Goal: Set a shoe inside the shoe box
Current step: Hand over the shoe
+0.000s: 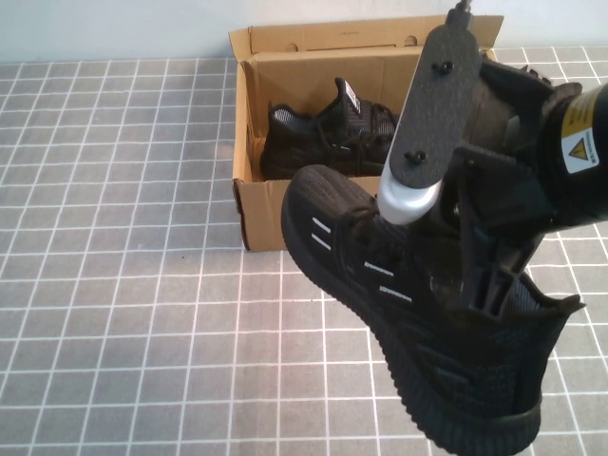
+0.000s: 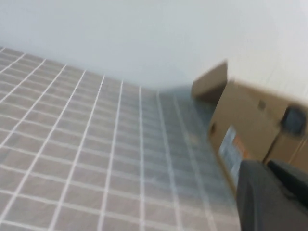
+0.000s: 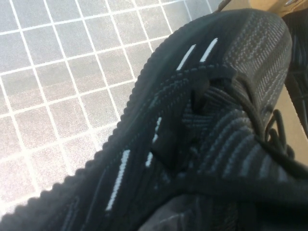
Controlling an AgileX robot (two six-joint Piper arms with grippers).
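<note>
My right gripper (image 1: 478, 283) is shut on a black knit shoe (image 1: 342, 220) at its collar. It holds the shoe in the air, toe tilted toward the brown cardboard shoe box (image 1: 261, 204), just in front of the box's near wall. The right wrist view is filled by the held shoe (image 3: 231, 72), with white side stripes and laces. An identical second shoe (image 1: 323, 133) lies inside the open box. My left gripper (image 2: 274, 192) shows only in the left wrist view, raised well above the table.
The table (image 1: 114, 285) is covered with a grey cloth with a white grid. The box's flaps (image 1: 285, 38) stand open at the back, near a pale wall. A printed label (image 2: 231, 150) is stuck on the box's side.
</note>
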